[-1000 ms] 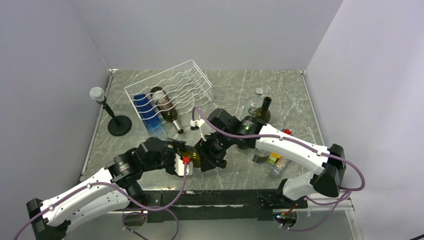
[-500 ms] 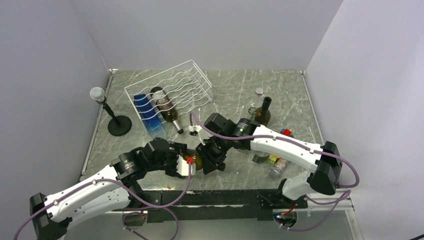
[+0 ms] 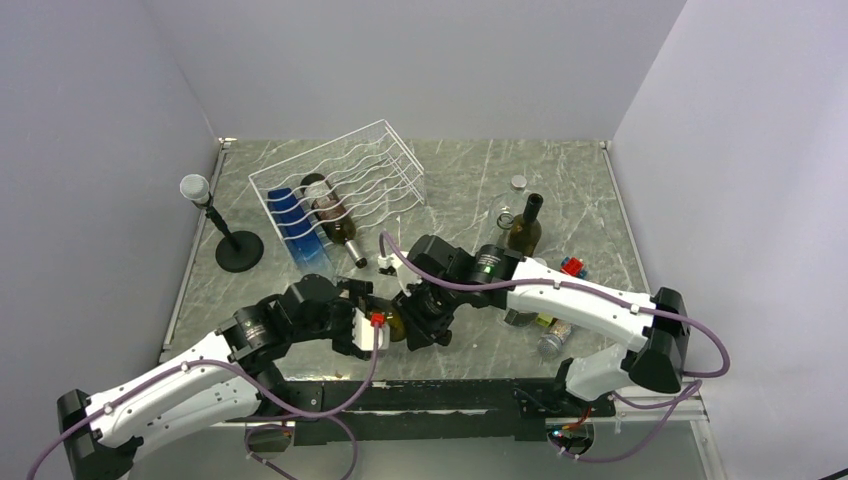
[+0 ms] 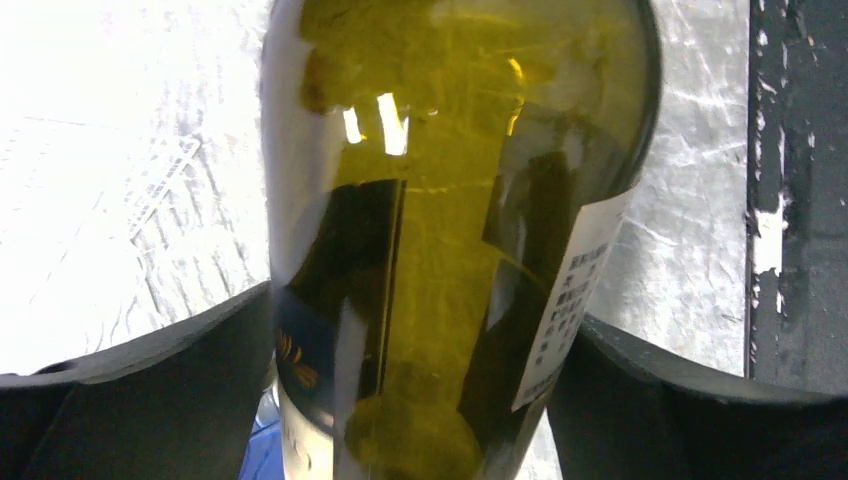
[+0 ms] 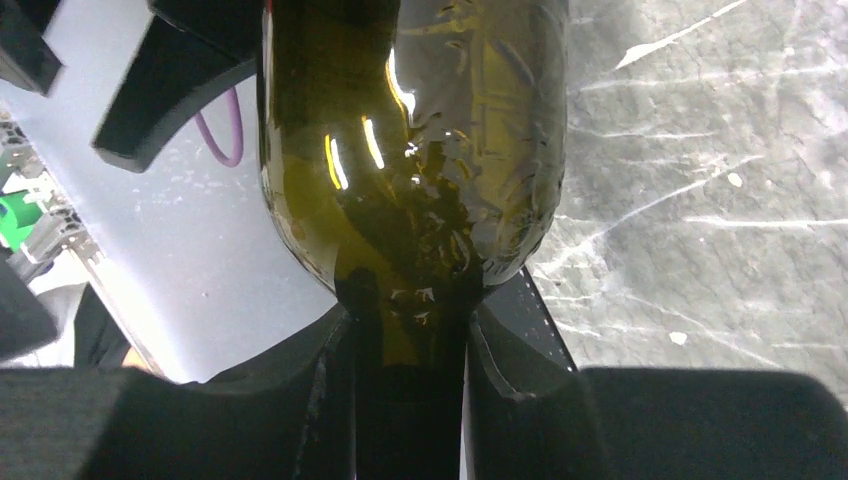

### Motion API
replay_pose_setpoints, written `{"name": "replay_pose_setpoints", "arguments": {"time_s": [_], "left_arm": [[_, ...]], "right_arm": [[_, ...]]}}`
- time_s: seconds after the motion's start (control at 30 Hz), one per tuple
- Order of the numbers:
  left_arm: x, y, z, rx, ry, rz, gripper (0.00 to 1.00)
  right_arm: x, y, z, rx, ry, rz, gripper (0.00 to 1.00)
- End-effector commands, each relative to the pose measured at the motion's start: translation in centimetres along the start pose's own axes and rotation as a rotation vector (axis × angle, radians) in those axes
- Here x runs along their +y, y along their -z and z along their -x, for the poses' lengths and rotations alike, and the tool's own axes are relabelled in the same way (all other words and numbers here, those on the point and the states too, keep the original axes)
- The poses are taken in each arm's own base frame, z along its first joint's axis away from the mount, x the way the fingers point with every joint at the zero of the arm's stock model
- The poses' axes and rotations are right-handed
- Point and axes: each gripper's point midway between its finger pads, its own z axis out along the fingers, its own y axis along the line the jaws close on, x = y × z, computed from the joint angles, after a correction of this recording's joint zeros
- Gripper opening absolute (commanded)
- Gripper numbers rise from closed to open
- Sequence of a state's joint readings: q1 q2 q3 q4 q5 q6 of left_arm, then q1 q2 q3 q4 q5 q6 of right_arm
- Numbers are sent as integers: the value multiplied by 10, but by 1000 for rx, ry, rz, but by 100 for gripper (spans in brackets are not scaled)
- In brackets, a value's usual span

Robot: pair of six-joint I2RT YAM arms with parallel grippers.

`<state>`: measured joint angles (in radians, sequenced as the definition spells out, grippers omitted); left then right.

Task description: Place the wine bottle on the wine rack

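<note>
The wine bottle (image 3: 392,322) is sitting at the near middle of the table (image 3: 560,180), close to its near edge, bridged between both arms. Its long axis is running roughly left to right, base toward the left and neck pointing right.

The right gripper (image 3: 418,320) is clamping tightly on the neck, seen in the right wrist view (image 5: 420,310). The left gripper (image 3: 365,327) is flanking the bottle's wide body (image 4: 450,250). Whether its fingers (image 4: 150,390) are pressing on the glass cannot be told.

The wine rack (image 3: 340,185) is standing at the far left, well apart, with a brown bottle (image 3: 335,215) and a blue bottle (image 3: 295,228) lying in it. Marble surface is showing between the rack and an upright dark bottle (image 3: 525,222) at the right. A microphone stand (image 3: 235,245) is standing near the left edge.
</note>
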<state>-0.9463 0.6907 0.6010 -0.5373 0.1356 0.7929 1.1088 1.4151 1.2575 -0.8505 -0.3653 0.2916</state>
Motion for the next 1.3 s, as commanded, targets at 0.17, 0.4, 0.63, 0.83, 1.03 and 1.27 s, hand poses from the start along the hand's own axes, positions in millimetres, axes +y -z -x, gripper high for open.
{"name": "replay_pose_setpoints", "arguments": {"time_s": [0.17, 0.4, 0.63, 0.83, 1.03, 1.27], "left_arm": [[30, 19, 49, -228, -51, 135, 99], [21, 34, 67, -287, -38, 64, 99], [46, 57, 90, -373, 30, 178, 99], [107, 85, 110, -383, 512, 381, 99], [143, 85, 90, -237, 888, 574, 99], [158, 95, 87, -306, 1045, 690, 99]], "right_arm": [[5, 45, 36, -233, 51, -100, 0], [-15, 53, 32, -266, 7, -212, 0], [-45, 46, 21, -257, -48, -350, 0], [-68, 33, 22, -265, -97, -450, 0], [-88, 12, 44, -332, -149, -539, 0], [-108, -8, 78, -394, -175, -640, 0]]}}
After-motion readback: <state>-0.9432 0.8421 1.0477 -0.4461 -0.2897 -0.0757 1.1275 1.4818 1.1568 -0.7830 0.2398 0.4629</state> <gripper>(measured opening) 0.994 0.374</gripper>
